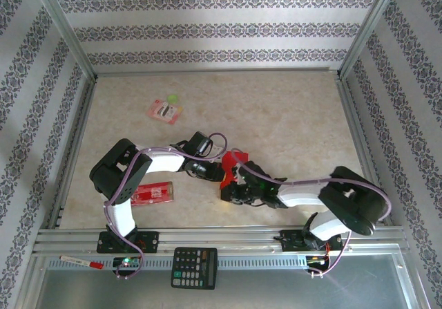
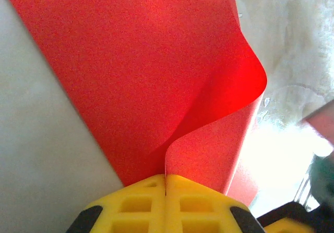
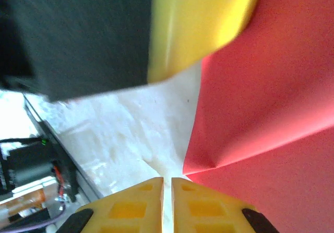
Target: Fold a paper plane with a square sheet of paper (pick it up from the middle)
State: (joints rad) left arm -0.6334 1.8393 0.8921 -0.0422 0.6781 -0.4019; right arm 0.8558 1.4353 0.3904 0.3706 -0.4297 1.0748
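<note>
Top view, step: an early fold, I judge. The square sheet of paper [image 1: 232,161] sits bent at the middle of the bench [image 1: 297,115], between the left gripper [image 1: 213,173] and the right gripper [image 1: 232,189]. It is not yet a dart.
Top view, containers: nothing here serves as one. A red printed packet [image 1: 153,193] lies loose near the left arm, well apart from the sheet, and a calculator [image 1: 194,259] lies at the front rail.
Left wrist, grip: the 2 yellow fingers [image 2: 135,204] are clamped on the sheet's edge. The paper rises from them and curls over to the right.
Right wrist, grip: the fingers [image 3: 209,207] are nearly together with a thin slit between them and no paper seen in it. A creased corner of the sheet lies just beside them.
Next move: probably the right gripper presses that crease flat while the left holds the edge. The thin paper could slip or tear.
</note>
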